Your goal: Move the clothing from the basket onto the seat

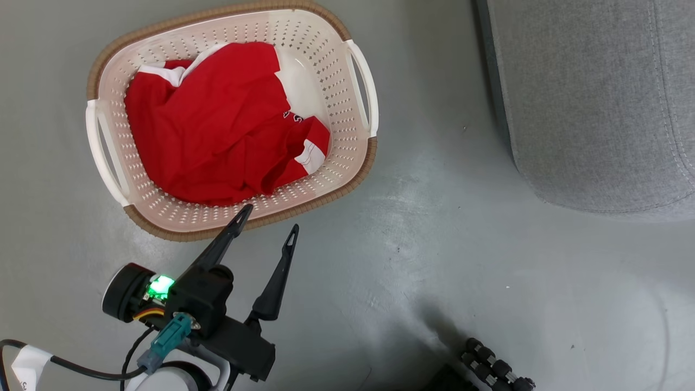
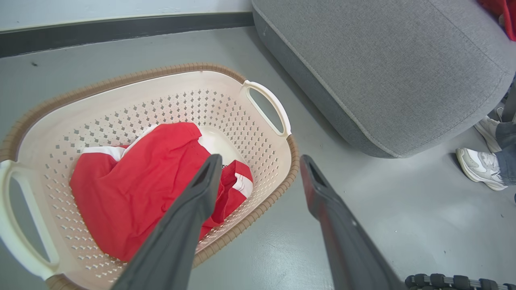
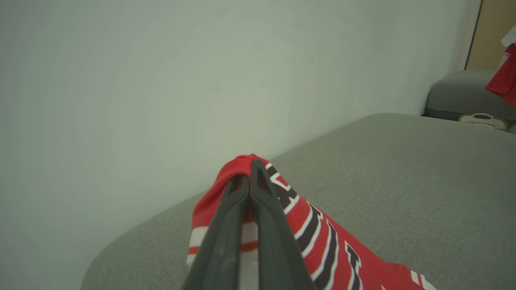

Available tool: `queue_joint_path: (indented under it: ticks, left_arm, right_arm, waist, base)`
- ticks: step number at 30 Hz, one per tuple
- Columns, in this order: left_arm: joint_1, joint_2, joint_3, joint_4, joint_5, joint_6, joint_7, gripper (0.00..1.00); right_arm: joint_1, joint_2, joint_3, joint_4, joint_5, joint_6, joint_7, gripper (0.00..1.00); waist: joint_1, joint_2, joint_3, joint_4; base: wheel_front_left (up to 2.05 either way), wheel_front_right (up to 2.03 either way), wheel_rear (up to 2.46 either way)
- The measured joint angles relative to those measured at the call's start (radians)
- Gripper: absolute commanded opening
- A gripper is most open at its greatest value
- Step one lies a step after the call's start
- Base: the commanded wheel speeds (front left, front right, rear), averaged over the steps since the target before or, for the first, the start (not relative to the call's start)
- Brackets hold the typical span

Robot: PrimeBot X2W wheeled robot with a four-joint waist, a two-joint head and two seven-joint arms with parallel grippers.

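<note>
The cream basket [image 1: 343, 136] stands on the grey floor with crumpled red clothing [image 1: 217, 130] in it, white trim showing. My left gripper [image 1: 270, 217] is open just outside the basket's near rim, one fingertip over the rim, nothing between its fingers. In the left wrist view the basket [image 2: 161, 100] and its clothing [image 2: 133, 189] lie beyond the left gripper [image 2: 260, 159]. My right gripper [image 3: 250, 167] is shut on a red jersey [image 3: 322, 237] with black lettering, held just above the grey seat [image 3: 403, 173]. The seat [image 1: 592, 108] lies to the right of the basket.
A person's white shoes [image 2: 479, 167] stand on the floor by the seat [image 2: 383, 68]. A red garment [image 2: 504, 12] lies at the seat's far corner. A black ribbed part [image 1: 497, 369] sits low on the floor. A pale wall backs the seat.
</note>
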Motion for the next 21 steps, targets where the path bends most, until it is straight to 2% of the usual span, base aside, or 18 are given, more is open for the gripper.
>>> queue_joint_path:
  ticks: [7,9,10,11,12,13,21]
  left_arm:
    - [-0.005,-0.009,-0.004,-0.004,0.0,0.007,0.0,1.0]
    - [-0.014,-0.013,-0.005,-0.004,0.0,0.007,0.0,1.0]
    - [-0.02,-0.015,-0.005,-0.004,0.0,0.007,0.0,1.0]
    - [-0.024,-0.017,-0.005,-0.004,0.0,0.007,0.0,1.0]
    - [-0.026,-0.019,-0.005,-0.003,0.0,0.007,0.0,1.0]
    - [-0.028,-0.023,-0.007,-0.001,0.0,0.007,0.0,1.0]
    - [-0.047,-0.055,-0.01,0.032,-0.002,0.007,-0.022,1.0]
  right_arm:
    - [-0.014,0.018,0.017,0.022,-0.037,0.0,0.0,0.0]
    - [-0.014,0.028,0.023,0.03,-0.042,0.0,0.0,0.35]
    - [-0.014,0.031,0.027,0.034,-0.045,0.0,0.0,0.44]
    - [-0.014,0.031,0.03,0.036,-0.051,0.0,0.0,0.77]
    - [-0.014,0.031,0.03,0.039,-0.057,0.0,0.0,0.77]
    - [-0.014,0.031,0.033,0.041,-0.063,0.0,0.0,1.0]
    - [0.008,0.068,0.104,0.025,-0.123,0.003,0.0,1.0]
  waist:
    - [0.0,0.0,0.011,0.007]
    - [0.0,0.0,0.013,0.01]
    - [0.0,0.0,0.014,0.011]
    - [0.0,0.0,0.014,0.012]
    - [0.0,0.0,0.014,0.013]
    - [0.0,0.0,0.013,0.014]
    - [-0.0001,0.0,-0.015,0.021]
  base:
    - [0.0,0.0,0.0]
    - [0.0,0.0,0.0]
    - [0.0,0.0,0.0]
    - [0.0,0.0,0.0]
    - [0.0,0.0,0.0]
    - [0.0,0.0,0.0]
    - [0.0,0.0,0.0]
